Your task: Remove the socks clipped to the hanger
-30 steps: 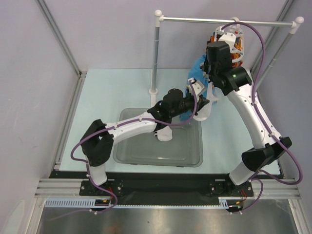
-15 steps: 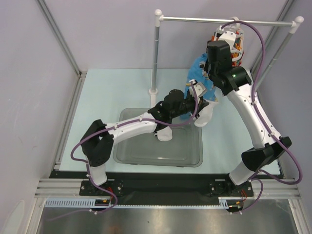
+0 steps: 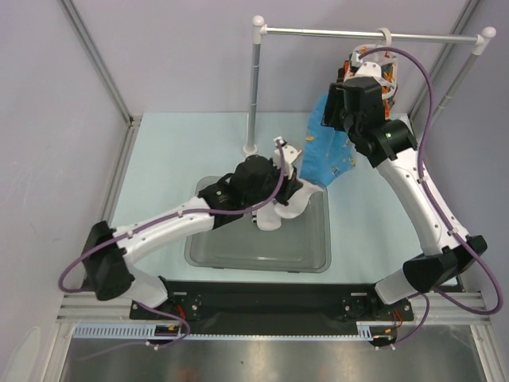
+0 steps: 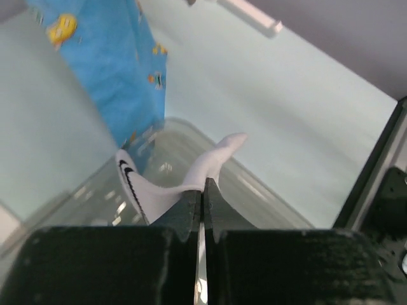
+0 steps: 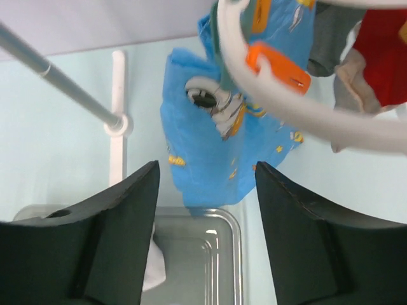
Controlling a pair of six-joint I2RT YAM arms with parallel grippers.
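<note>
Tray [image 3: 238,248] lies under left gripper [image 4: 202,194] clenched on white sock [image 4: 147,192]; lower inside before releasing; right gripper [image 5: 206,173] gapes empty.

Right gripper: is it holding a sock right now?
No, the right gripper is open and empty; the blue cloth hangs beyond it.

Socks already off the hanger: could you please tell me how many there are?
2: a white sock, pinched in the left gripper above the grey tray, and another lying in the tray. Others may be hidden from these views.
</note>
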